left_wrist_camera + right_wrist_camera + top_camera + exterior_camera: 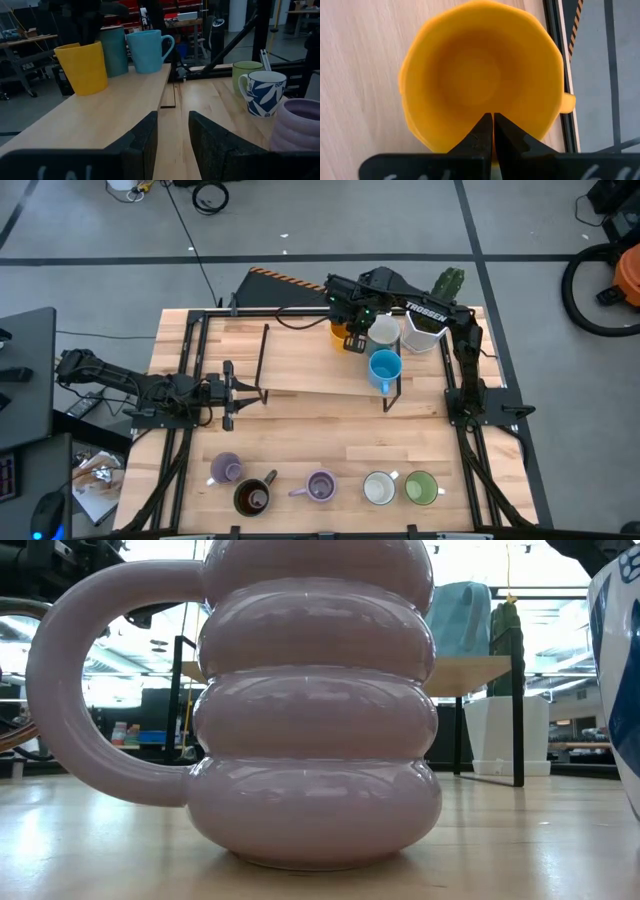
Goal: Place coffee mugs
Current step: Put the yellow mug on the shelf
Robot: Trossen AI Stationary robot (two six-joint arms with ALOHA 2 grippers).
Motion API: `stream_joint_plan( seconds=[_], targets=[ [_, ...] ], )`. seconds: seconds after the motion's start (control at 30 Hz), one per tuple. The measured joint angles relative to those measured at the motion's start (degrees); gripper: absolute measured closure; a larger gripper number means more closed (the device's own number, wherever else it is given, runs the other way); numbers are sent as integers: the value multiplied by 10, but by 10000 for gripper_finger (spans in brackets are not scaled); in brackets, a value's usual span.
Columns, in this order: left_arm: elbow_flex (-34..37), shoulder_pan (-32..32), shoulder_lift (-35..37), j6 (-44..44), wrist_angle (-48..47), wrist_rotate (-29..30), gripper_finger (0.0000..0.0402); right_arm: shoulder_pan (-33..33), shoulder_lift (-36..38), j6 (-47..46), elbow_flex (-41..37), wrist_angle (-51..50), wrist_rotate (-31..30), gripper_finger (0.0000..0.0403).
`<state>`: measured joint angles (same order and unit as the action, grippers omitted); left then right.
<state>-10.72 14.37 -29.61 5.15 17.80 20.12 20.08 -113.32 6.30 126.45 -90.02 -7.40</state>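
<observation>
three mugs are already set on the raised shelf [300,370]; five are left in a row at the table's near edge. the orange mug [350,335] is at the shelf's far end, the right gripper [492,120] shut and empty over it. the left gripper [172,142] is held partly spread, empty, near the shelf's left end.

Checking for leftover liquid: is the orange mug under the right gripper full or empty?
Empty: the right wrist view looks straight into the orange mug and shows its bare bottom; it stands upright.
</observation>
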Motion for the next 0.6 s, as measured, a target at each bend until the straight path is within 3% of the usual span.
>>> stream_joint_plan(
  seconds=[0.6],
  targets=[
    [0,0,0,-1,-1,0,285,1,0,-6,0,0,0,380]
  ],
)
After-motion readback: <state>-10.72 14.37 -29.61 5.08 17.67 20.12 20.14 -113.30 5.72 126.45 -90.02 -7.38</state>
